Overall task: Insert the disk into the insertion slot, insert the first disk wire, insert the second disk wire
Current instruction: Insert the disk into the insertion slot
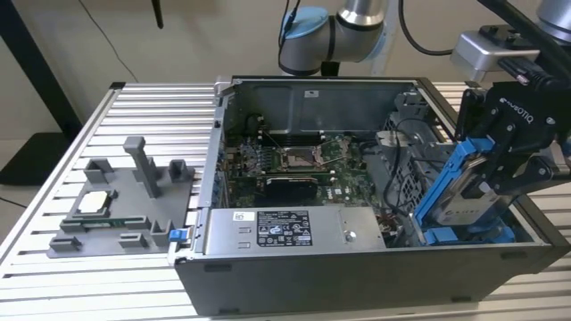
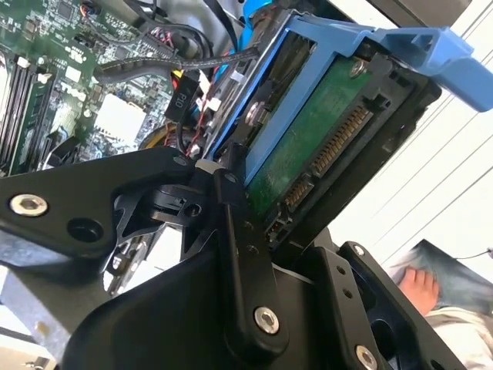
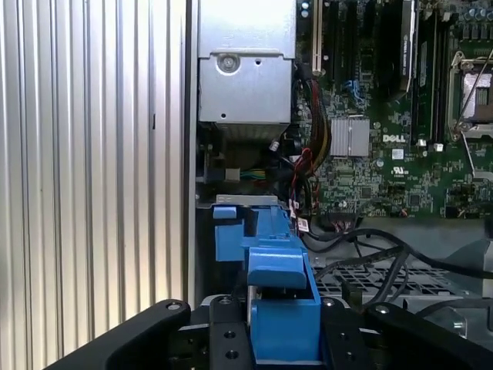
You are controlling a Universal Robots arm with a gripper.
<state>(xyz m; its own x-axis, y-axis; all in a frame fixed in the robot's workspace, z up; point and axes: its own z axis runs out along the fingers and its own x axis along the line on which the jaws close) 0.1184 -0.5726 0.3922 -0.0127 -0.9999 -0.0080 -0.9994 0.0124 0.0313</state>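
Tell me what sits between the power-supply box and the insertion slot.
Loose red and black wires lie between power-supply box and insertion slot, in the exterior view.

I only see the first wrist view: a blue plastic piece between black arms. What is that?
Observer: The frame of a disk. The exterior view shows the pincer shut on it, holding it tilted, nearly on end.
Operator: Is it inside the computer yet?
Observer: Not fully. In the exterior view its lower end is down by the blue-railed slot, the rest sticking up.
Operator: What's on its other face?
Observer: The second wrist view shows a green circuit board with a row of gold contacts.
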